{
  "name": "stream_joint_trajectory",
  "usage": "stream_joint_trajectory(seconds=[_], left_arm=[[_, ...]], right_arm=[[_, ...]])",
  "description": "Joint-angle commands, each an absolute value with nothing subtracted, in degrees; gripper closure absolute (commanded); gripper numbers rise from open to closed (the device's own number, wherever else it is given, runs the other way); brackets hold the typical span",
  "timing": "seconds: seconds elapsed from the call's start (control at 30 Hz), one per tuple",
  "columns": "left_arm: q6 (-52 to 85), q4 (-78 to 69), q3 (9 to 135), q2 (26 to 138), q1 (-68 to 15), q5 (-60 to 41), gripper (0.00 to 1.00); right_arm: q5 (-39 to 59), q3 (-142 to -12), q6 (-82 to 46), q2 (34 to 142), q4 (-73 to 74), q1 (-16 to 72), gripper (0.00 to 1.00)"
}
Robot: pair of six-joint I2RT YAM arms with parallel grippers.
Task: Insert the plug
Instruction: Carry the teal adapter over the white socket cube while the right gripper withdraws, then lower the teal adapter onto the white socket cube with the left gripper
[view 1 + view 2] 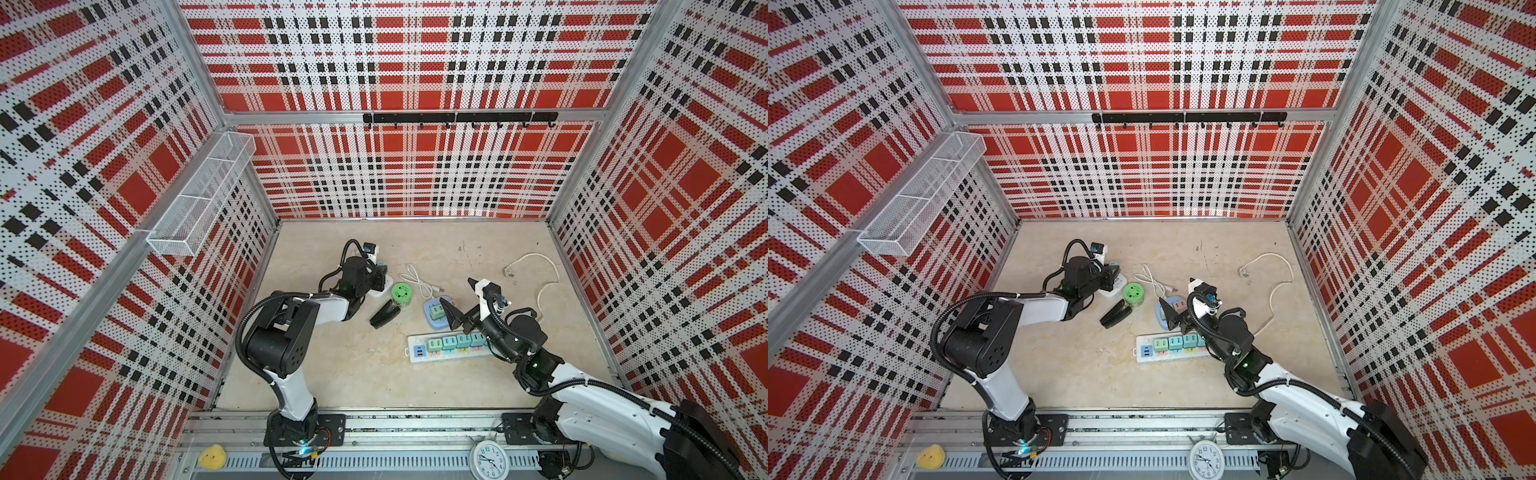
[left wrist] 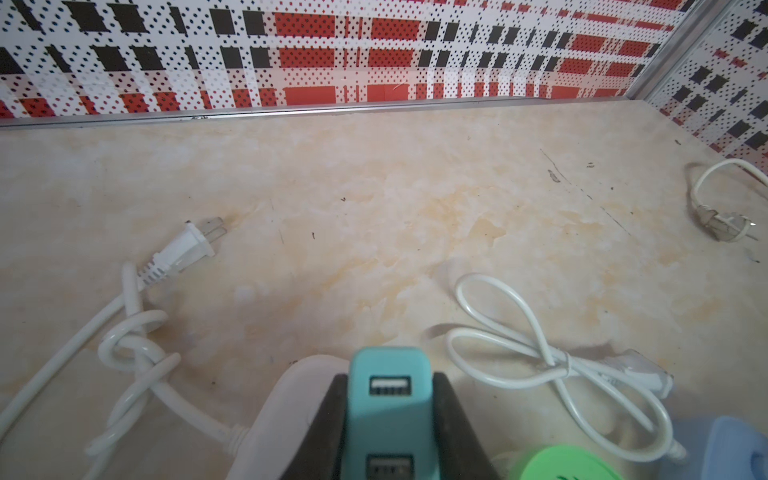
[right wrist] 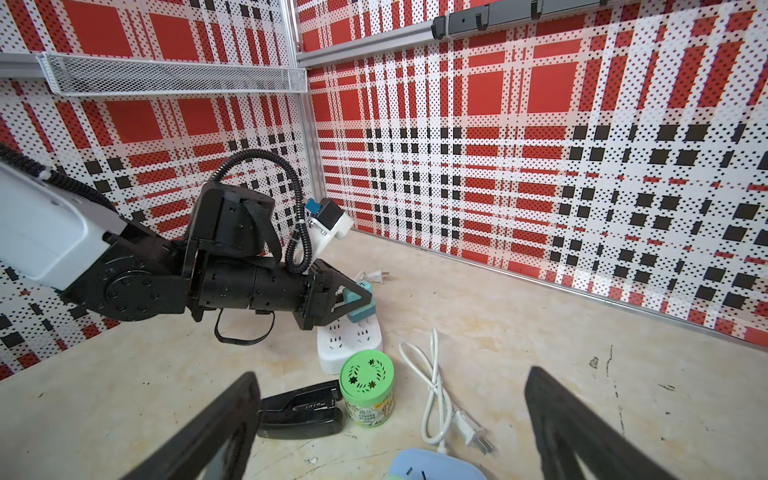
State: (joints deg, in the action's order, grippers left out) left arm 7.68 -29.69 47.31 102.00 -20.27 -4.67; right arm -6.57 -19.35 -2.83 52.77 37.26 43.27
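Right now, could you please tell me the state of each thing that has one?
left gripper: shut on teal charger
teal charger: gripped, at white strip; seating unclear
right gripper: open, empty
long strip: four chargers plugged in
blue socket: two chargers plugged in
green jar: upright, lid on
stapler: closed
white cable: unplugged

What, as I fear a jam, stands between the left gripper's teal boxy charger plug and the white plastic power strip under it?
Nothing visible: the left gripper holds the teal boxy charger plug right over the white plastic power strip, whose sockets lie uncovered.
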Motion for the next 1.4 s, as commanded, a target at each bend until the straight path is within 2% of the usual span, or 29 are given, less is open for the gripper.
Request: stream_joint_trajectory(seconds=[0.0,0.73,0.9,1.37], left_arm=[[9.0,-28.2,48.8,102.3,-20.3,-3.2,1.0],[7.1,-24.4,51.1,105.0,-24.8,4.8,1.0],[6.0,-22.6,51.3,104.2,-24.1,2.5,1.0],[6.9,-29.0,46.2,102.7,-22.9,5.4,1.0]], right_arm=[[-6.7,-18.5,-2.9,51.6,38.7,43.0,0.0],[-6.3,-13.7,-3.8,38.8,33.8,43.0,0.0],[-6.0,-13.4,-4.2,38.7,33.4,43.0,0.0],[-5.6,-12.2,-4.7,35.7,32.0,42.9,0.0]])
